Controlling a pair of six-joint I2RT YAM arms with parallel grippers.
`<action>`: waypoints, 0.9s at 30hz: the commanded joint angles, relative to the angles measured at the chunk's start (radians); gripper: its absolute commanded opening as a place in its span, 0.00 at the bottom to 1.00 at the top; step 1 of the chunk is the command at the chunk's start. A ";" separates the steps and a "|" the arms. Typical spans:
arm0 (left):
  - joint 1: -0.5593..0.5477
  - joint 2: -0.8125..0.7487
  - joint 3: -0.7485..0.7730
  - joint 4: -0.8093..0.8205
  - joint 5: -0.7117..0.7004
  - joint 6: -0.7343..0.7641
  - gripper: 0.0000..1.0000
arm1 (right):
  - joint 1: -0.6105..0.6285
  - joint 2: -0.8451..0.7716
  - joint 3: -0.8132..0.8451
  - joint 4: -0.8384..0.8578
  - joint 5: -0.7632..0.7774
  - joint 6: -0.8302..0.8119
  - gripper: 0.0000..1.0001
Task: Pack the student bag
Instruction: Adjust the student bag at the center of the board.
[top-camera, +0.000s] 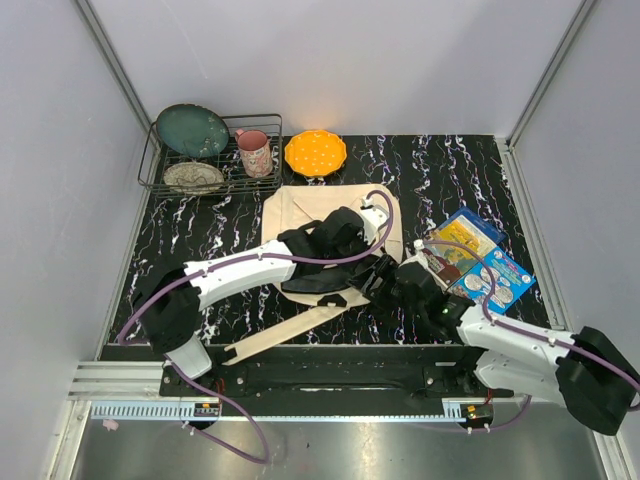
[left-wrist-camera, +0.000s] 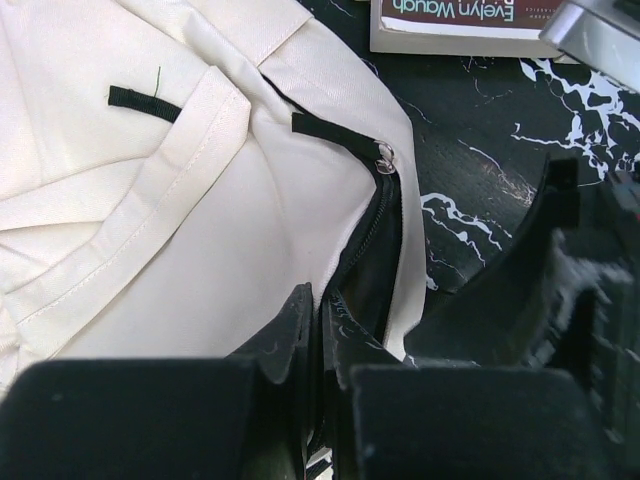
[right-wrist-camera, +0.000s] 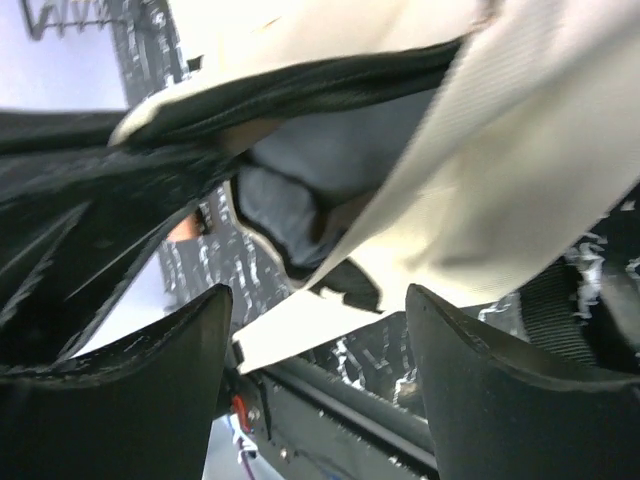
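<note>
The student bag (top-camera: 300, 215) is a cream canvas backpack lying flat in the middle of the black marbled table. My left gripper (top-camera: 378, 258) reaches across it and is shut on the bag's right zipper edge; in the left wrist view (left-wrist-camera: 325, 335) the fingers pinch the dark-lined opening below the zipper pull (left-wrist-camera: 385, 155). My right gripper (top-camera: 372, 287) sits at the bag's near right corner with its fingers wide apart and empty (right-wrist-camera: 320, 340). In that view the lifted bag edge (right-wrist-camera: 520, 170) and its dark inside (right-wrist-camera: 330, 170) hang just above the fingers.
Colourful books (top-camera: 480, 265) lie right of the bag; one book (left-wrist-camera: 470, 25) shows in the left wrist view. A wire rack (top-camera: 150, 165) at back left holds a green plate (top-camera: 192, 130) and a pink mug (top-camera: 255, 152). An orange plate (top-camera: 315, 152) sits behind the bag. A cream strap (top-camera: 290, 330) trails towards the near edge.
</note>
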 joint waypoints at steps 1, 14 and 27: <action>0.003 -0.023 0.027 0.053 0.022 -0.018 0.00 | 0.001 0.081 -0.028 0.060 0.161 0.042 0.76; 0.005 -0.162 -0.097 0.088 -0.024 -0.048 0.00 | -0.100 0.237 -0.011 0.100 0.161 -0.010 0.14; 0.107 -0.206 0.084 -0.002 -0.156 0.092 0.00 | -0.247 0.181 -0.052 -0.024 0.147 -0.102 0.00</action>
